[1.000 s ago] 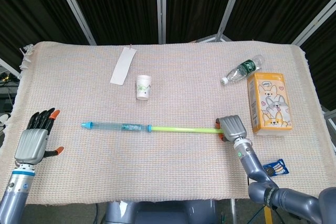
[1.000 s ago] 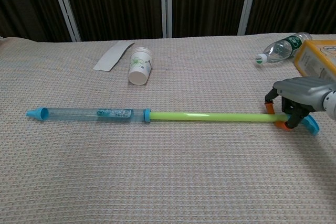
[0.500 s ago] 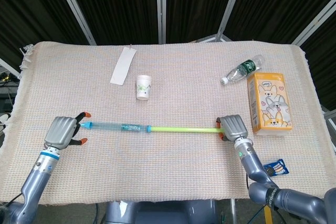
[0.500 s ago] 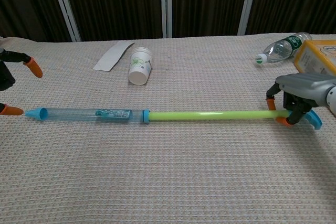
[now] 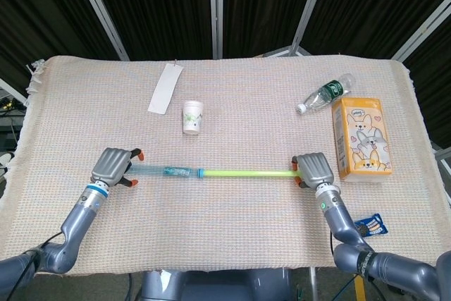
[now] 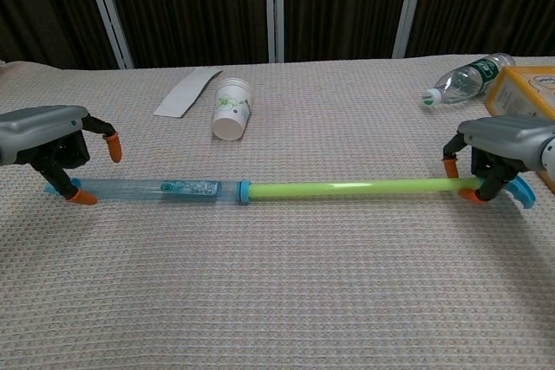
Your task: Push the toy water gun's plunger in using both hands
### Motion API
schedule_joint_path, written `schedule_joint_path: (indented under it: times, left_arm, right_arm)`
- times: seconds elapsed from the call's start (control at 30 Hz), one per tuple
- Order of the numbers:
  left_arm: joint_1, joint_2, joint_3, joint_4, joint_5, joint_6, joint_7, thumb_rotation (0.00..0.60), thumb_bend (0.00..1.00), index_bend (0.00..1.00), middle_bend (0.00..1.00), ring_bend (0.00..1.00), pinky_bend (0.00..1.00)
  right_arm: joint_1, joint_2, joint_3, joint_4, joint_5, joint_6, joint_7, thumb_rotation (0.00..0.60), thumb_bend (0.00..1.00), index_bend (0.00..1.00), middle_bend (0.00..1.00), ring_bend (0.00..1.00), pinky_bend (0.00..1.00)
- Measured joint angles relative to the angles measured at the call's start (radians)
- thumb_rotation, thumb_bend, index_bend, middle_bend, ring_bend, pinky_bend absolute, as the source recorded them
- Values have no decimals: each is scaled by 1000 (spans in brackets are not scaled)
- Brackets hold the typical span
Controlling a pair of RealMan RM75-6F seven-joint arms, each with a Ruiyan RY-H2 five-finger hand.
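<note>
Left hand [image 6: 52, 140], well off to the side a second ago, has arrived over the nozzle end of the water gun [image 5: 165, 170], fingers not yet closed on the clear barrel. Right hand [image 6: 499, 149] stays clamped on the plunger [image 6: 355, 186], which lies fully drawn out mid-table. Only the plunger end is secured, so pushing must wait. Paper cup [image 5: 192, 117], paper strip [image 5: 165, 88], bottle [image 5: 325, 93] and carton [image 5: 361, 139] lie beyond, obstructing nothing.

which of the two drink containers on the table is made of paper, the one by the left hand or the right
The white paper cup, lying on its side nearer the left hand. The clear plastic bottle lies nearer the right hand.
</note>
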Motion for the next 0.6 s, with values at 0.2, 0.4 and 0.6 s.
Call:
schedule_joint_path:
  times: [0.2,0.4,0.6]
  left_arm:
    - [-24,-40,-5,54,-36,-32,-33,600,231,434,948,877,1000]
    - [-51,-57,-5,78,-63,-59,-32,600,260,436,948,877,1000]
    - [-72,-81,-3,102,-95,-75,-20,600,262,443,948,877,1000]
  right_arm:
    - [1,3,-2,2,0,3,5,600,475,648,1000,1000,1000]
    - [3,6,-2,-1,2,6,8,600,478,648,1000,1000,1000]
    - [4,8,-4,-1,4,7,12,600,480,649,1000,1000,1000]
